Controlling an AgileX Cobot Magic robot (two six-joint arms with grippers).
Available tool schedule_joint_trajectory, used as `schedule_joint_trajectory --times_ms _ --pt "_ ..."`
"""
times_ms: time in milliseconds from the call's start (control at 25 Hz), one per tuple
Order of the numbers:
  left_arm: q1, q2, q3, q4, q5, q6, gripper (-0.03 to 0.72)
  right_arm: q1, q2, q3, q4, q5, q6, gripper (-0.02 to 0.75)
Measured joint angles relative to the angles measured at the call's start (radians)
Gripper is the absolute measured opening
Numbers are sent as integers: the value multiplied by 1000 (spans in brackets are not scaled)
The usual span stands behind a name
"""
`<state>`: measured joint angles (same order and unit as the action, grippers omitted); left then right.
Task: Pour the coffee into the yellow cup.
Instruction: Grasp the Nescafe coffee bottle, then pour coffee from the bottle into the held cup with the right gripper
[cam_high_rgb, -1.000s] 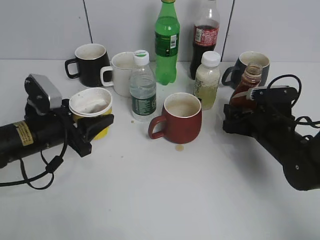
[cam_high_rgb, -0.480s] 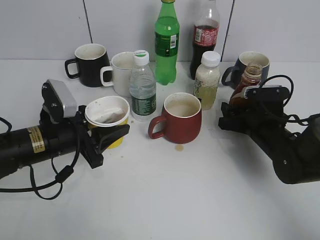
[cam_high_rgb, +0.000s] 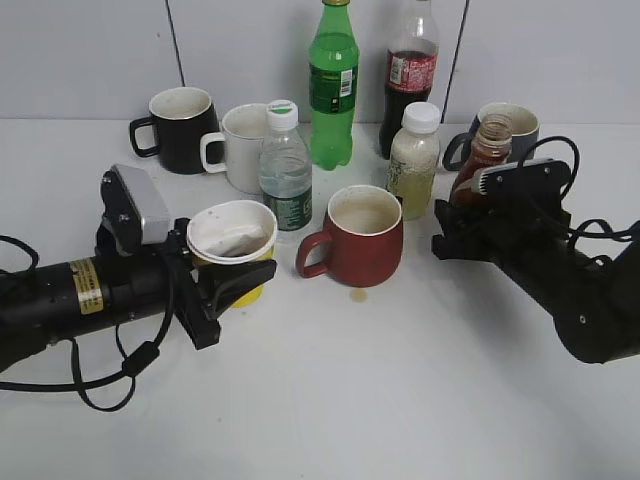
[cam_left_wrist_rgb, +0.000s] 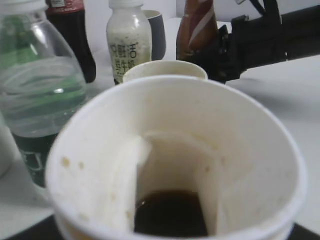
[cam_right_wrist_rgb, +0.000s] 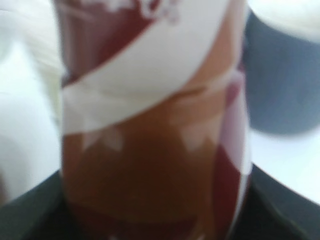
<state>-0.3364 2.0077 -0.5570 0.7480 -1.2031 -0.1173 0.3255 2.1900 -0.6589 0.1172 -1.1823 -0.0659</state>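
Fingers (cam_high_rgb: 240, 283) of your left gripper (cam_high_rgb: 228, 285) are clamping the yellow cup (cam_high_rgb: 233, 249) from both sides, holding it upright just at 9 o'clock of the red mug (cam_high_rgb: 356, 237). You are looking straight into that cup in the left wrist view, where a little dark liquid (cam_left_wrist_rgb: 170, 216) is sitting at its bottom. Your right gripper (cam_high_rgb: 468, 228) is closed widely around the coffee (cam_high_rgb: 478, 165), whose brown body and white swoosh are filling the right wrist view; the bottle is standing upright and capless at 3 o'clock of the red mug, near it but apart. Behind the cup, at its 1 o'clock, the water bottle (cam_high_rgb: 285, 178) is standing, and the pale drink bottle (cam_high_rgb: 414, 160) is sitting just at 9 o'clock of the coffee. Farther back, the green bottle (cam_high_rgb: 333, 85) and cola bottle (cam_high_rgb: 410, 72) are lining the wall.
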Motion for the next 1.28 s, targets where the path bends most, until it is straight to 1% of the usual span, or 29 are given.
schedule_joint_trajectory --times_ms 160,320,440,520,600,640,720,800,1040,1160,1280 --pt "-21 0 0 -1 0 -2 370 0 -115 36 -117 20 -49 503" --pt "-25 0 0 0 0 -13 370 1 -242 51 -226 101 -71 503" --pt "-28 0 0 1 0 -20 370 28 -309 51 -260 170 -146 503" --pt "-39 0 0 0 1 -21 370 68 -336 51 -255 199 -216 503" --pt "-68 0 -5 0 1 -21 372 122 -345 49 -228 218 -308 503" --pt "-68 0 -5 0 1 -21 372 144 -345 45 -215 234 -363 503" --pt "-117 0 -25 -4 1 -21 379 189 -345 41 -195 254 -470 503" --pt "-139 0 -29 -12 1 -21 379 225 -345 29 -168 259 -563 503" --pt "-187 -13 -37 -47 1 -22 380 239 -346 9 -127 258 -824 503" --pt "-197 -13 -49 -49 1 -28 380 239 -346 9 -123 255 -946 503" --pt "-200 -13 -50 -68 1 -29 380 241 -346 9 -117 234 -1023 503"
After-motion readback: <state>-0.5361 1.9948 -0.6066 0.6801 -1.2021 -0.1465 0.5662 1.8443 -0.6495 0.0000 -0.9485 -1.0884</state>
